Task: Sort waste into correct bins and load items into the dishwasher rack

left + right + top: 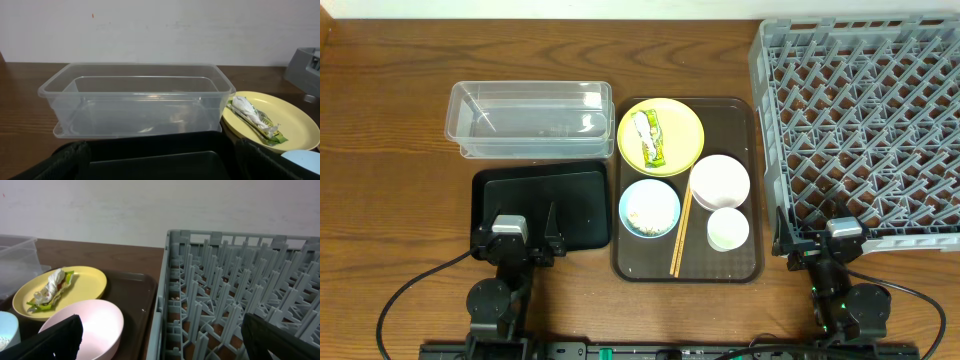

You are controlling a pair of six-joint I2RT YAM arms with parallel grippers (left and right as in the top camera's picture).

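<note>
The yellow plate (660, 135) holds the green-and-yellow wrapper (650, 138), which also shows in the left wrist view (255, 119). The light blue bowl (649, 208) has rice scraps in it. The white bowl (720, 180), small white cup (728, 229) and chopsticks (680, 230) lie beside it. A tiny white scrap (143, 310) lies by the white bowl (87, 327). The clear tub (530, 118) and black tray (540, 205) are at the left. The grey rack (865, 120) is at the right. My left gripper (516, 225) is open over the black tray. My right gripper (840, 238) is open at the rack's near corner.
The dishes all stand on a brown serving tray (745, 110) between the bins and the rack. A light wall runs along the table's far edge. Black cables trail from both arm bases at the table's front edge.
</note>
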